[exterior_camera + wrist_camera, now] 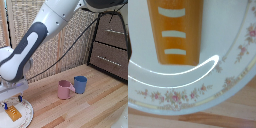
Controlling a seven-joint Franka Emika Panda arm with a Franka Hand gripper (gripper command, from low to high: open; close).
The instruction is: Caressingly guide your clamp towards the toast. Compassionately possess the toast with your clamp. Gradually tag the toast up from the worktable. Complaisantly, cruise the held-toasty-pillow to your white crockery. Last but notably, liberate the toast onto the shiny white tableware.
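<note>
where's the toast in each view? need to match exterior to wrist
Exterior view: the toast sits low at the exterior view's left, on the white plate, just below the gripper.
Wrist view: the toast fills much of the frame as an orange slab with pale slots, lying on the plate.
Shared landmark: the white plate's rim, floral in the wrist view, with wooden table beyond it.

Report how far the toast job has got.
Done: the toast is off the worktable and over the plate. In hand: the clamp sits low above it; grip open. Left: retreat.
</note>
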